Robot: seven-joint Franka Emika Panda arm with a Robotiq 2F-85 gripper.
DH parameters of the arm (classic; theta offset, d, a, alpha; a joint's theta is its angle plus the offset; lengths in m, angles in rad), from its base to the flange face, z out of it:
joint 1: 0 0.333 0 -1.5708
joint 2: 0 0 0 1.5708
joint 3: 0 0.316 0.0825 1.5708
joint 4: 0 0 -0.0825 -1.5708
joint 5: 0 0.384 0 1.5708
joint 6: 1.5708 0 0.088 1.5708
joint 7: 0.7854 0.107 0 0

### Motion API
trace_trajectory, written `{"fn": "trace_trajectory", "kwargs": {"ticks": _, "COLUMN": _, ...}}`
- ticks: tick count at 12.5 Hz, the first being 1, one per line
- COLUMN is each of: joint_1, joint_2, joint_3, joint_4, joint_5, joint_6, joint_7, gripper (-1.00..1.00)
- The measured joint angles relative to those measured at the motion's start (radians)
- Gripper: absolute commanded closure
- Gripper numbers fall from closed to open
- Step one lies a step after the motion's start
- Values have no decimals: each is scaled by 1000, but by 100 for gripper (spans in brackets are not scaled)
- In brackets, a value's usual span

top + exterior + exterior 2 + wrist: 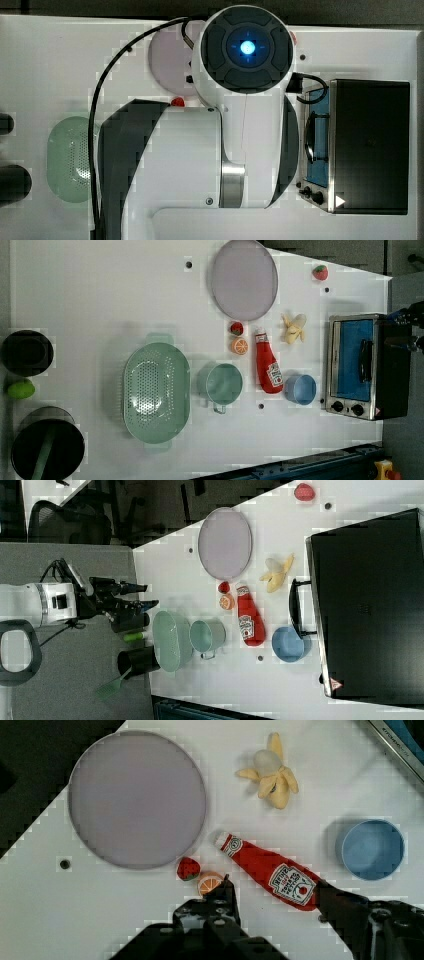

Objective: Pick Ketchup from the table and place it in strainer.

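Reaching for the Ketchup — gripper parted, nothing held.

My gripper (272, 892) hangs high above the bench, jaws roughly half open and empty, pointing straight down. Ketchup (267, 870) lies flat below, mid-bench, between the orange slice (209, 882) and the blue bowl (372, 849), clear of both. Best to drop straight, straddle the body across its width near the label, avoid the slice. Strainer (156, 392) waits beyond the green cup (223, 384).

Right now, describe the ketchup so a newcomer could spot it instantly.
In the left view, find the toaster oven at the left view's right. Just beside it sits a blue bowl, and the ketchup lies flat next to that. It is the slim red bottle with a white label.
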Motion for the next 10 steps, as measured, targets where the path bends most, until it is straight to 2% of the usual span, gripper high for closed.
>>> {"fn": "trace_trajectory", "kwargs": {"ticks": 2, "joint_1": -63, "joint_2": -84, "joint_3": 49, "joint_4": -70, "joint_5": 1, "joint_6": -110, "joint_7": 0, "gripper": -81}}
{"fn": "trace_trajectory", "kwargs": {"ticks": 3, "joint_1": -74, "joint_2": -132, "joint_3": 52, "joint_4": -96, "joint_5": 2, "joint_6": -131, "joint_7": 0, "gripper": -99}}
{"fn": "trace_trajectory", "kwargs": {"ticks": 6, "joint_1": -83, "joint_2": -198, "joint_3": 53, "joint_4": -113, "joint_5": 7, "joint_6": -82, "joint_7": 0, "gripper": -100}}
{"fn": "trace_trajectory", "kwargs": {"ticks": 10, "joint_1": -92, "joint_2": -163, "joint_3": 69, "joint_4": -194, "joint_5": -1, "joint_6": 58, "joint_7": -7, "gripper": -100}}
